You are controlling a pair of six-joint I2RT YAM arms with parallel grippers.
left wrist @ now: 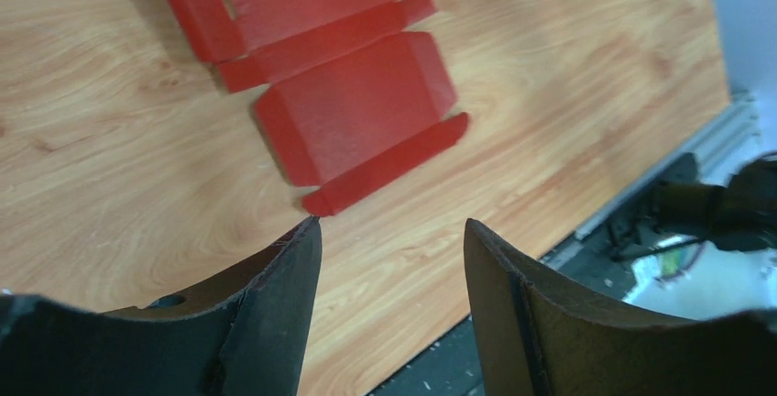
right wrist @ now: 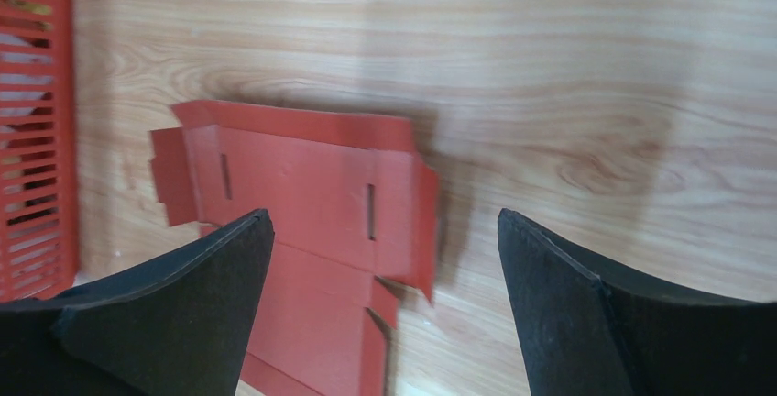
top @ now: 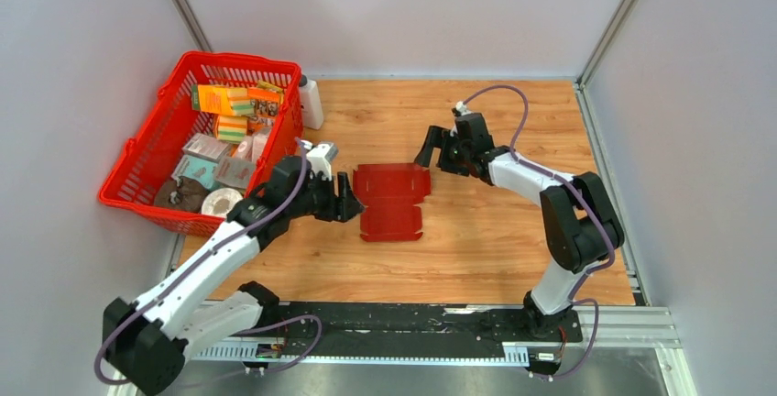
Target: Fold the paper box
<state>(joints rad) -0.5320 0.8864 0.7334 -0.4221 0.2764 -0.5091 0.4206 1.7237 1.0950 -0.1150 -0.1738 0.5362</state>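
Observation:
The paper box (top: 392, 200) lies as a flat dark red die-cut sheet with tabs and slots in the middle of the wooden table. My left gripper (top: 348, 199) is at the sheet's left edge, open, with nothing between its fingers. In the left wrist view the sheet (left wrist: 357, 112) lies just beyond the left gripper (left wrist: 392, 222), one corner tab close to a fingertip. My right gripper (top: 432, 153) hovers by the sheet's far right corner, open and empty. In the right wrist view the sheet (right wrist: 302, 194), its right side flap raised, lies under the right gripper (right wrist: 384, 214).
A red plastic mesh basket (top: 145, 126) with several printed packages stands at the far left, its wall also in the right wrist view (right wrist: 37, 139). A white bottle (top: 310, 103) stands beside it. A black rail (top: 412, 323) runs along the near edge.

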